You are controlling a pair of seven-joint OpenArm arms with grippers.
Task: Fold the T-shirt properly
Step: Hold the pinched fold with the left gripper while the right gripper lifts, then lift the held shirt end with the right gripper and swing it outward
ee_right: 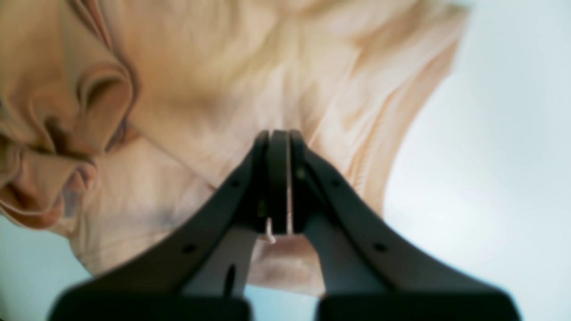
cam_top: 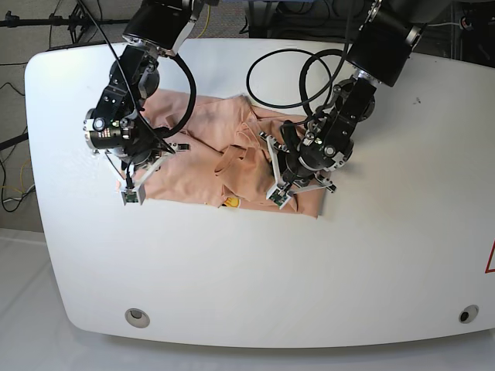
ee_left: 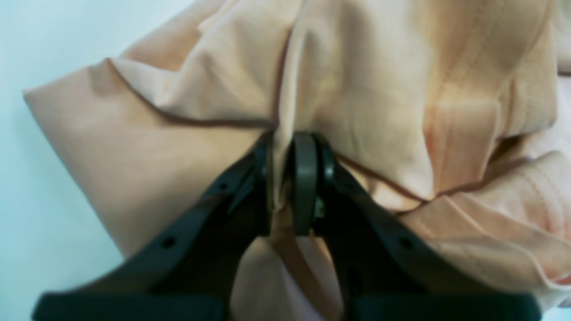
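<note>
The peach T-shirt (cam_top: 224, 147) lies bunched and partly folded on the white table (cam_top: 255, 270), its small yellow mark (cam_top: 230, 202) at the near edge. My left gripper (cam_top: 288, 166) sits over the shirt's right part. In the left wrist view the left gripper (ee_left: 285, 149) is shut on a raised fold of the T-shirt (ee_left: 357, 89). My right gripper (cam_top: 133, 171) is at the shirt's left edge. In the right wrist view the right gripper (ee_right: 279, 136) has its jaws pressed together with nothing between the pads.
Black cables (cam_top: 286, 77) loop over the table's far side between the two arms. Two round fittings (cam_top: 137, 315) sit near the front corners. The table's left edge (cam_top: 31, 154) is close to the right arm.
</note>
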